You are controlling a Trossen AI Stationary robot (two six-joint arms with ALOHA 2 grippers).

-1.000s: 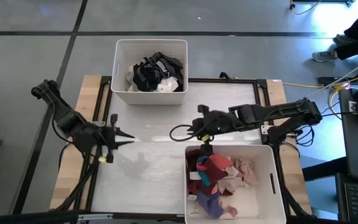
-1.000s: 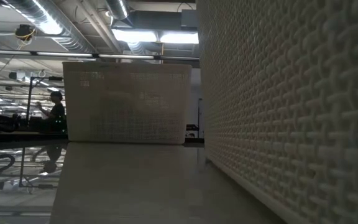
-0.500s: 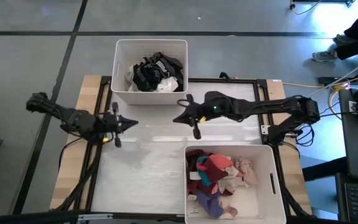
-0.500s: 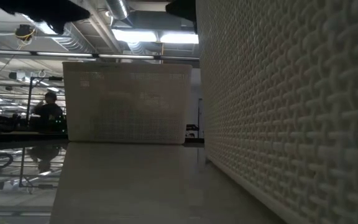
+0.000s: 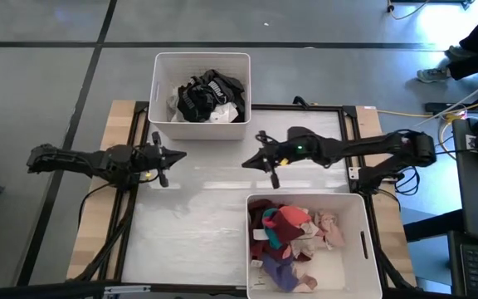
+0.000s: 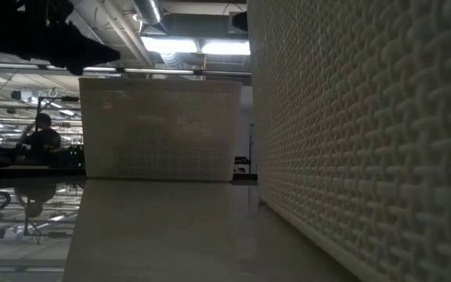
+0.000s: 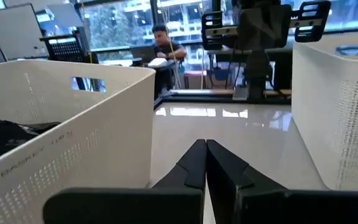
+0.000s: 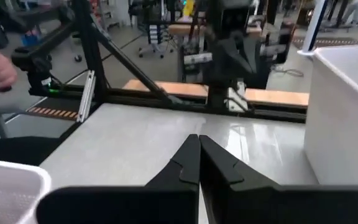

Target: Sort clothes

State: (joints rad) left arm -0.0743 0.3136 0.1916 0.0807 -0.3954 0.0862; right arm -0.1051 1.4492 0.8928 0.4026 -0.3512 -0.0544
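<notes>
The clothes lie in two places: a dark heap of black, grey and white pieces (image 5: 207,95) in the far bin (image 5: 163,100), and a bright heap of maroon, pink, purple and beige pieces (image 5: 291,241) in the near bin (image 5: 363,249). None lies loose on the tabletop (image 5: 197,216), so I judge the sorting is done or all but done, dark in one bin and coloured in the other.

The big change is in my arms. A second ago my right tool (image 5: 260,159) hung over bare tabletop just short of the near bin; now it has moved slightly, still over bare tabletop between the two bins, well clear of both. My left tool (image 5: 171,155) has swung up from the middle of the left side to a spot just beside the far bin's near left corner.

The small change: both tools had their fingers slightly apart a second ago, and both are now pressed fully together with nothing in them. My left wrist view shows the tips (image 7: 205,163) meeting over bare surface; my right wrist view shows the same (image 8: 197,158).

To me this reads as a drop just finished and both arms drawing away.
</notes>
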